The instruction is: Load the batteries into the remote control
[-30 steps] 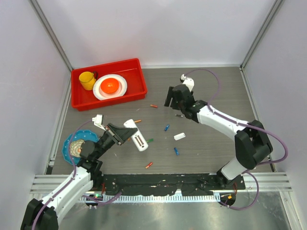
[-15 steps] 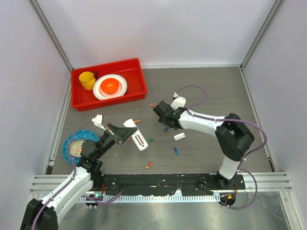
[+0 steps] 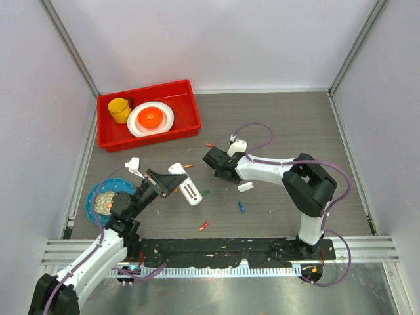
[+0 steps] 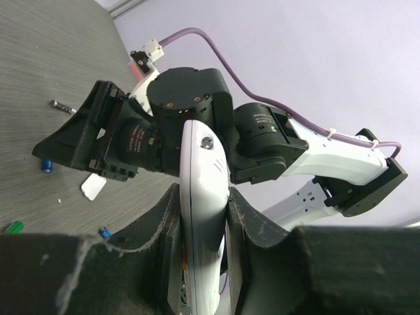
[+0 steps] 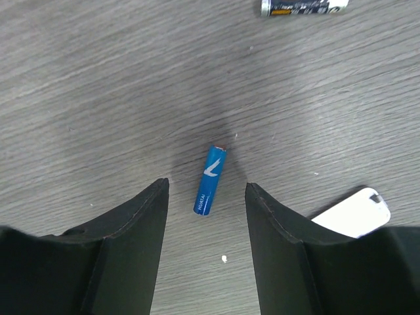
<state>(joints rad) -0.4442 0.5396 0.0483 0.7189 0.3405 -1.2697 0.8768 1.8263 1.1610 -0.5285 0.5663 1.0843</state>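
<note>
Seemingly untouched, blue battery (image 5: 210, 179) lies between right gripper (image 5: 206, 191) jaws.

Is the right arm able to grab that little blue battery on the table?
Probably yes. The blue battery lies flat between the open fingers of the right gripper, with nothing blocking it.
</note>
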